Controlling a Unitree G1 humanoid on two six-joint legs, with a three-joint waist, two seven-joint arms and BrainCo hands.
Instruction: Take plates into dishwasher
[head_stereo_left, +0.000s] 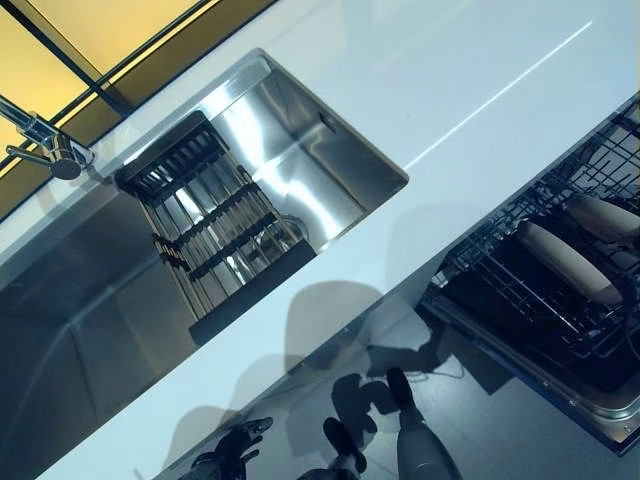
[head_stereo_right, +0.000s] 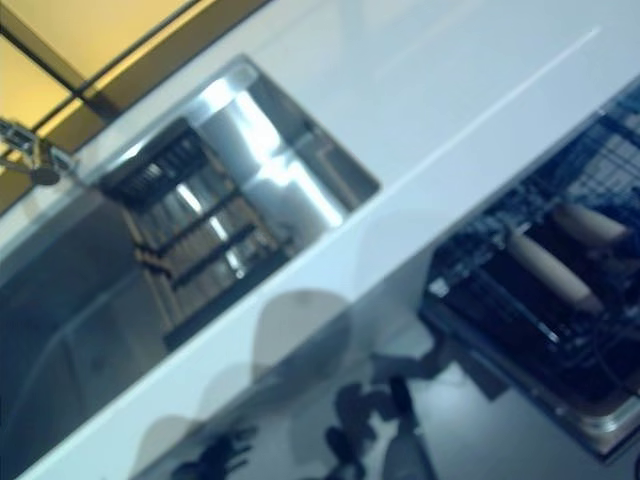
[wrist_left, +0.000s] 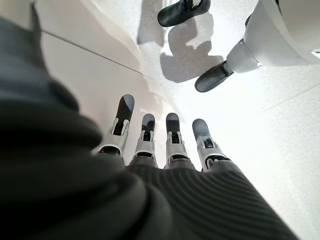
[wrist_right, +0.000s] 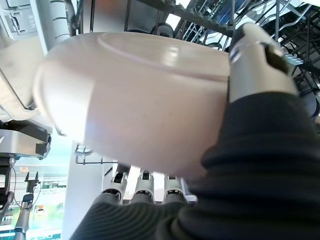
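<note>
A pale beige plate (wrist_right: 140, 100) fills the right wrist view. My right hand (wrist_right: 252, 65) is open around it, thumb over the rim and fingers (wrist_right: 145, 187) underneath. Past the plate show the dark wire tines of the dishwasher rack (wrist_right: 210, 20). In the eye views the pulled-out rack (head_stereo_left: 500, 262) lies at the right, below the counter's edge. Two cream plates (head_stereo_left: 565, 262) (head_stereo_left: 605, 215) stand on edge in it. The right hand does not show in those views. My left hand (wrist_left: 174, 145) hangs open over the floor, fingers straight, and appears low at the left (head_stereo_left: 235, 452).
A white counter (head_stereo_left: 480, 90) runs across the scene. A steel sink (head_stereo_left: 300, 130) is set into it, holding a black drying rack (head_stereo_left: 215, 225). A chrome faucet (head_stereo_left: 45, 142) stands at the far left. Grey floor lies below the counter's front edge.
</note>
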